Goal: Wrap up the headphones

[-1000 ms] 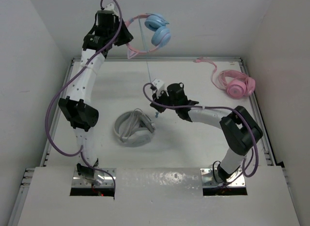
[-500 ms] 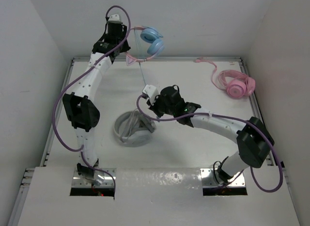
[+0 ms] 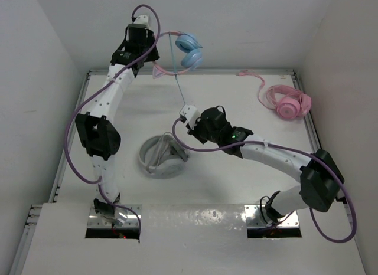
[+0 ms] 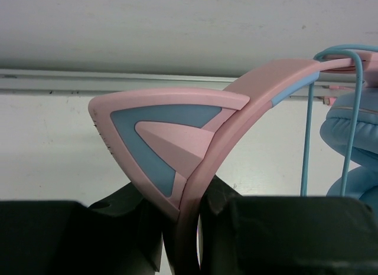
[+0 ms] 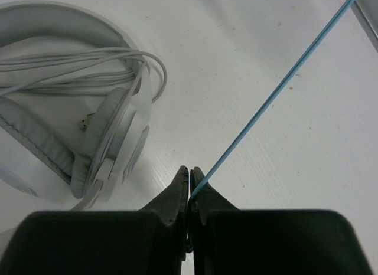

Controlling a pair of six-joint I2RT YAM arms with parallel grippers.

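Observation:
The headphones (image 3: 188, 49), with a pink cat-ear headband (image 4: 254, 92) and light blue ear cups (image 4: 354, 133), hang in the air near the back wall. My left gripper (image 3: 152, 51) is shut on the headband just below a cat ear (image 4: 171, 133), and the band sits squeezed between the jaws of the left gripper (image 4: 189, 233). The thin blue cable (image 3: 180, 86) runs taut and slanting from the headband down to my right gripper (image 3: 190, 120). Low over the table's middle, the right gripper (image 5: 189, 183) is shut on the cable (image 5: 277, 89).
White-grey headphones (image 3: 162, 157) with a coiled cable lie on the table left of and below the right gripper, close in the right wrist view (image 5: 100, 139). All-pink headphones (image 3: 286, 101) lie at the back right. Walls enclose the table's back and sides.
The left arm has turned and shifted the headphones slightly left and lower in the picture. The right arm's elbow has swung out to the right while its gripper kept the cable near the table's middle.

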